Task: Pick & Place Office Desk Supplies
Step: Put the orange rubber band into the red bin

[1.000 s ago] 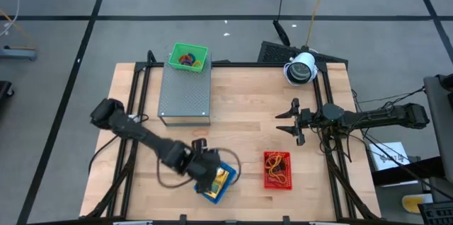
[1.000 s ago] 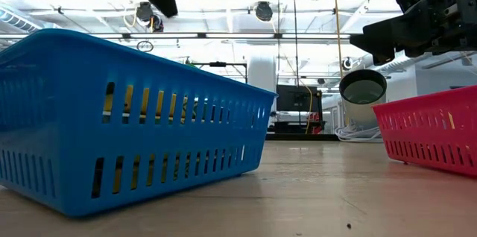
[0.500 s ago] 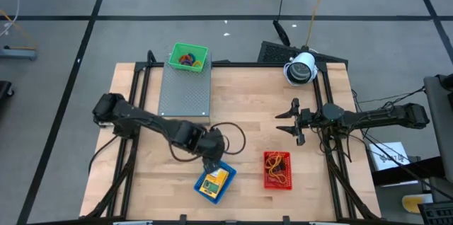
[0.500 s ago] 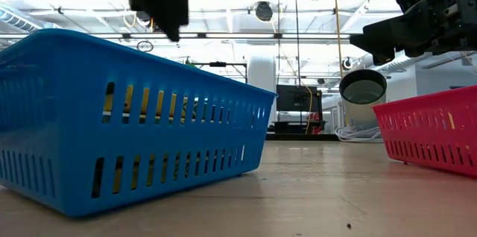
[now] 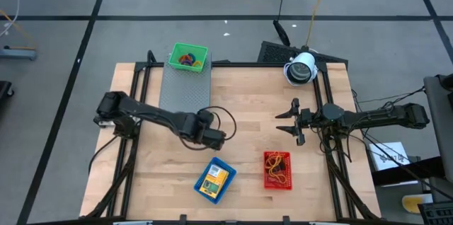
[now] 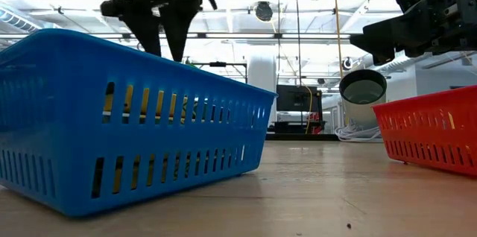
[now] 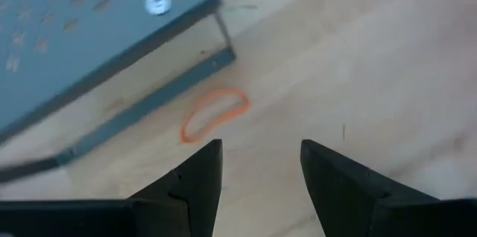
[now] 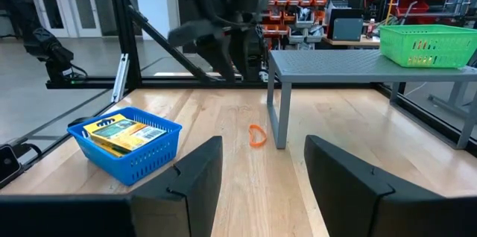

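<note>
An orange rubber-band loop (image 7: 215,114) lies flat on the wood beside the near corner of the grey perforated box (image 5: 185,90); the right wrist view shows the loop (image 8: 257,136) by the box's leg. My left gripper (image 5: 216,138) hovers open just short of the loop, its fingers (image 7: 201,181) apart and touching nothing. The blue basket (image 5: 214,180) holds yellow packets. The red basket (image 5: 277,170) holds a tangled yellow cord and a dark item. A green basket (image 5: 188,58) with coloured loops sits on the box's far end. My right gripper (image 5: 284,121) waits open over the table's right half.
A white round device (image 5: 301,69) stands at the far right corner. Black frame rails run along the table's left and right edges. Bare wood lies between the grey box and my right gripper. In the low view the blue basket (image 6: 134,118) fills the left foreground and the red basket (image 6: 432,133) the right.
My left gripper has moved from above the blue basket toward the table's far edge, ending near the grey box's near corner over the orange loop. The blue basket and its packets stay where they were. My right arm has kept still.
</note>
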Available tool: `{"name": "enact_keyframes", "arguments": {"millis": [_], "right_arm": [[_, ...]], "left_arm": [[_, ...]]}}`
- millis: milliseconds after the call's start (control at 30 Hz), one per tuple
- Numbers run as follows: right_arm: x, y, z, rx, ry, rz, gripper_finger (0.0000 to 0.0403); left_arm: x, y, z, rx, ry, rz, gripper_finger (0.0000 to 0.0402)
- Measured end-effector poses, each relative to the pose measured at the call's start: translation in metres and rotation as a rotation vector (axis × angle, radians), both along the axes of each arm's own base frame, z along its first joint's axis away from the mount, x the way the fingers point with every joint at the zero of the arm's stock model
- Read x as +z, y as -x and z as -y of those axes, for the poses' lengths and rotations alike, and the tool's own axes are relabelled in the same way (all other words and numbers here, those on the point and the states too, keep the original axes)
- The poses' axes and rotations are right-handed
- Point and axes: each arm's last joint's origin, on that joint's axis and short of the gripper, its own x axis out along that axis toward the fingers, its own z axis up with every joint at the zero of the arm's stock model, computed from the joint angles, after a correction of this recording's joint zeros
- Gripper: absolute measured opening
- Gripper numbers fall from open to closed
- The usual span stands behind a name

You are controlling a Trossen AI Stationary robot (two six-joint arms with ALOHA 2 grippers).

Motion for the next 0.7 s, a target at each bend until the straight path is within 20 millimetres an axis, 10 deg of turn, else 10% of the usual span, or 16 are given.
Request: {"name": "enact_keyframes", "arguments": {"millis": [367,700], "right_arm": [[0.0,0.0,0.0,0.0,0.0,0.003,0.0181],[0.0,0.0,0.0,0.0,0.0,0.001,0.0181]], "left_arm": [[-0.035,-0.017,0.005,0.273,-0.002,0.011,0.0178],[-0.05,-0.022,0.005,0.312,-0.049,-0.01,0.0018]]}}
